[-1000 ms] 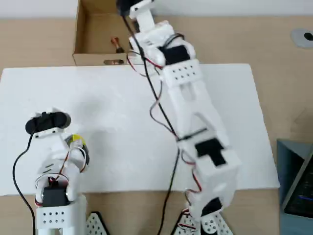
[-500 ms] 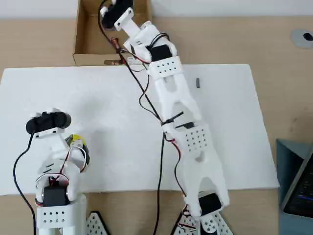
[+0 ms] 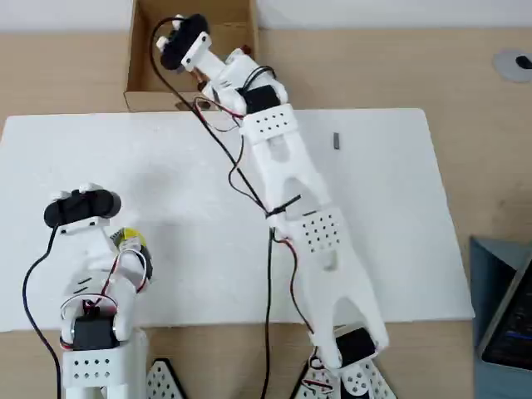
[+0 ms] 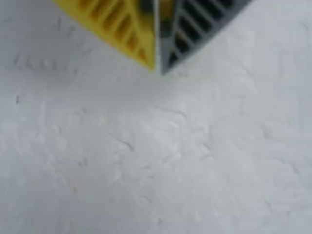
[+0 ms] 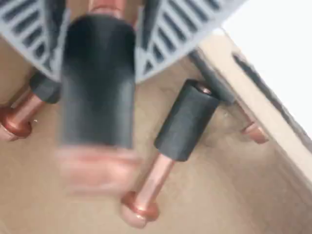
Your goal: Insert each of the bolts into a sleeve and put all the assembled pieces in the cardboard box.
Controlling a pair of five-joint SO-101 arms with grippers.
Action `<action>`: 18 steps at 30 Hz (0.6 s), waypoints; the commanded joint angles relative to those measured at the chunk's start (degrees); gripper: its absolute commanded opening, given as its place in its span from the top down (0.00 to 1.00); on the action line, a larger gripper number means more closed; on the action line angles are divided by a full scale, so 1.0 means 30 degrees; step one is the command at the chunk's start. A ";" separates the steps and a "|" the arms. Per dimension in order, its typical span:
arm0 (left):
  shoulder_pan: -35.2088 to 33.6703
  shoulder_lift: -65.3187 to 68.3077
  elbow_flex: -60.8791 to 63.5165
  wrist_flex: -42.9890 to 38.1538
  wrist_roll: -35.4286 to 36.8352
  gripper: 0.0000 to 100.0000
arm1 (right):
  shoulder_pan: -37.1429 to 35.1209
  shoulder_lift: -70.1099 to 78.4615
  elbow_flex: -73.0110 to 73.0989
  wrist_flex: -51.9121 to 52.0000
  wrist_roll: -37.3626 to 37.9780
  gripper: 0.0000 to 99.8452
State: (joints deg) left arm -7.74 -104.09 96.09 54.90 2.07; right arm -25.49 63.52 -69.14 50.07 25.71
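Sleeved bolt (image 5: 97,109) clamped in right gripper (image 5: 97,75) over cardboard box (image 5: 214,195) floor; left gripper (image 4: 157,67) closed, empty.

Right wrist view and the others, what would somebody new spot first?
The black cylindrical sleeve on a copper-coloured bolt, gripped in the right arm's grey ribbed end effector over the floor of the brown cardboard box. Next, a second sleeved bolt lying on that floor, and in the high view the long white right arm stretched across the white mat to the box.
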 commanded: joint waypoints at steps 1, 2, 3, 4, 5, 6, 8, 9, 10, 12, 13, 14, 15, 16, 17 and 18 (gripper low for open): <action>0.0029 -0.0132 0.0088 -0.0322 -0.0029 1.00 | -0.0132 -0.0484 -0.1626 0.0088 0.0059 0.85; 0.0029 -0.0132 0.0088 -0.0322 -0.0029 1.00 | -0.0132 -0.0484 -0.1626 0.0088 0.0059 0.85; 0.0029 -0.0132 0.0088 -0.0322 -0.0029 1.00 | -0.0132 -0.0513 -0.1626 0.0088 0.0059 0.85; 0.0029 -0.0132 0.0088 -0.0322 -0.0029 1.00 | -0.0103 -0.0513 -0.1656 0.0088 0.0059 0.85; 0.0029 -0.0132 0.0088 -0.0322 -0.0029 1.00 | -0.0103 -0.0513 -0.1656 0.0088 0.0059 0.85; 0.0029 -0.0132 0.0088 -0.0322 -0.0029 1.00 | -0.0103 -0.0513 -0.1656 0.0088 0.0059 0.85; 0.0029 -0.0132 0.0088 -0.0322 -0.0029 1.00 | -0.0103 -0.0542 -0.1773 0.0088 0.0059 0.85; 0.0029 -0.0132 0.0088 -0.0322 -0.0029 1.00 | -0.0103 -0.0542 -0.2095 0.0234 0.0059 0.85; 0.0029 -0.0132 0.0088 -0.0322 -0.0029 1.00 | -0.0103 -0.0542 -0.2593 0.0645 0.0059 0.85; 0.0029 -0.0132 0.0088 -0.0322 -0.0029 1.00 | -0.0103 -0.0425 -0.3795 0.1788 0.0059 0.85; 0.0029 -0.0132 0.0088 -0.0322 -0.0029 1.00 | -0.0103 -0.0425 -0.4322 0.2403 0.0029 0.85; 0.0029 -0.0132 0.0088 -0.0322 -0.0029 1.00 | -0.0103 -0.0425 -0.4791 0.3048 0.0000 0.85; 0.0029 -0.0132 0.0088 -0.0322 -0.0029 1.00 | -0.0103 -0.0484 -0.5289 0.3634 -0.0029 0.85; 0.0029 -0.0132 0.0088 -0.0322 -0.0029 1.00 | -0.0103 -0.0484 -0.5846 0.4220 -0.0029 0.85; 0.0029 -0.0132 0.0088 -0.0322 -0.0029 1.00 | -0.0103 -0.0484 -0.6520 0.4835 -0.0029 0.85; 0.0029 -0.0132 0.0088 -0.0322 -0.0029 1.00 | -0.0103 -0.0484 -0.7253 0.5480 -0.0029 0.85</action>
State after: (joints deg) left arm -7.74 -104.09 96.09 54.90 2.07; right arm -25.41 63.43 -83.56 62.29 25.71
